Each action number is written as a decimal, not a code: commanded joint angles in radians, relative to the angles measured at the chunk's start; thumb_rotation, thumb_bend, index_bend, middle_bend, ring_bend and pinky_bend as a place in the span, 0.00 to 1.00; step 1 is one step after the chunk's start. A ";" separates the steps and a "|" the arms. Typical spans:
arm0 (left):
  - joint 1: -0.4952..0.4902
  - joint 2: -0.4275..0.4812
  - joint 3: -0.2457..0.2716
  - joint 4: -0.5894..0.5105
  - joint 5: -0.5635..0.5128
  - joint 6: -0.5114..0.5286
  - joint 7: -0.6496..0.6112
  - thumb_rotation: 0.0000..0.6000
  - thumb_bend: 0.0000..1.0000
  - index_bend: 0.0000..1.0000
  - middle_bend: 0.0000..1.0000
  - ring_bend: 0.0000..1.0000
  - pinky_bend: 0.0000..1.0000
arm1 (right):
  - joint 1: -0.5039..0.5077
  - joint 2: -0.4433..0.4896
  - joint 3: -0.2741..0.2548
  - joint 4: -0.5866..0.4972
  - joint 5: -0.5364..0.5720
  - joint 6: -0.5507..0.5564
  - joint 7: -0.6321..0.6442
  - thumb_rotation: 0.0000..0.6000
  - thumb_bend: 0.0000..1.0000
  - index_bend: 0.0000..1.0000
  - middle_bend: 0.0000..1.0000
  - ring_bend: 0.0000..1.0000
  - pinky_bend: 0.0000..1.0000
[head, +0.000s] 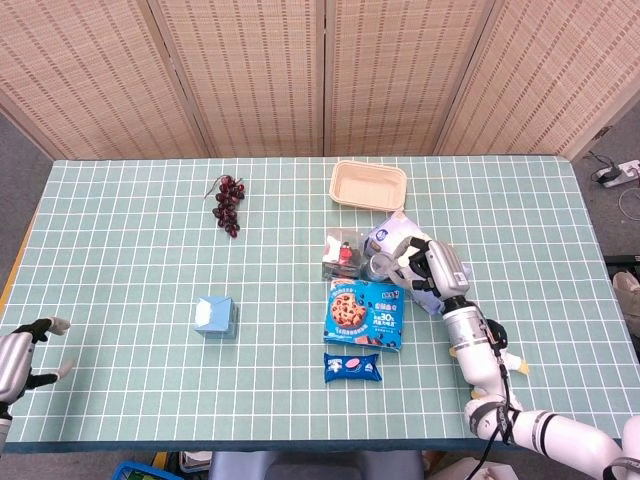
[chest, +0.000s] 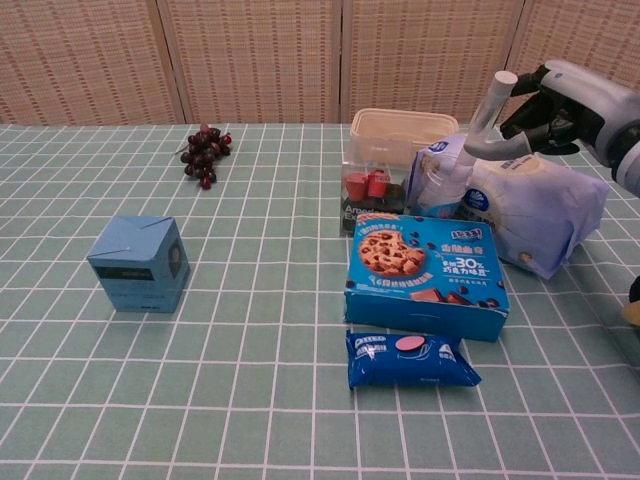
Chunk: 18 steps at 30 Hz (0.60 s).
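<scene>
Pale fingers (chest: 489, 118) of the right hand (chest: 545, 105) stand apart, clamped on a white tube, extended over a small clear bottle (chest: 437, 190) and a white-and-blue wipes pack (chest: 535, 205) near the right end of the worktop (head: 120, 300). The chest view shows the fingers close to the bottle's top; from the head view the right hand (head: 428, 270) overlaps the wipes pack (head: 392, 236) and bottle (head: 377, 266), and whether it touches either cannot be told there. Just before the bottle lies a blue cookie box (chest: 427, 273), with a dark blue Oreo packet (chest: 408, 361) closer to the near edge. A clear box of red items (chest: 366, 195) stands beside the bottle, a beige tray (chest: 402, 130) behind it. Grapes (head: 229, 203) lie toward the far edge, a light blue carton (head: 215, 317) left of centre. Only the head view shows the left hand (head: 22, 352), at the near left corner, fingers spread and holding nothing.
</scene>
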 joint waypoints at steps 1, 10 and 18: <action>0.000 0.001 0.000 0.000 0.001 0.001 -0.001 1.00 0.22 0.44 0.40 0.42 0.58 | 0.000 -0.006 0.000 0.008 -0.007 0.005 0.002 1.00 0.35 0.55 1.00 1.00 1.00; 0.000 -0.001 0.001 0.000 0.001 0.000 0.005 1.00 0.22 0.44 0.41 0.42 0.58 | -0.004 0.009 -0.008 0.007 -0.020 -0.001 -0.001 1.00 0.00 0.31 1.00 1.00 1.00; -0.003 -0.003 0.001 0.002 -0.002 -0.006 0.012 1.00 0.22 0.44 0.40 0.42 0.58 | -0.055 0.074 -0.034 -0.066 -0.102 0.099 -0.029 1.00 0.00 0.24 1.00 1.00 1.00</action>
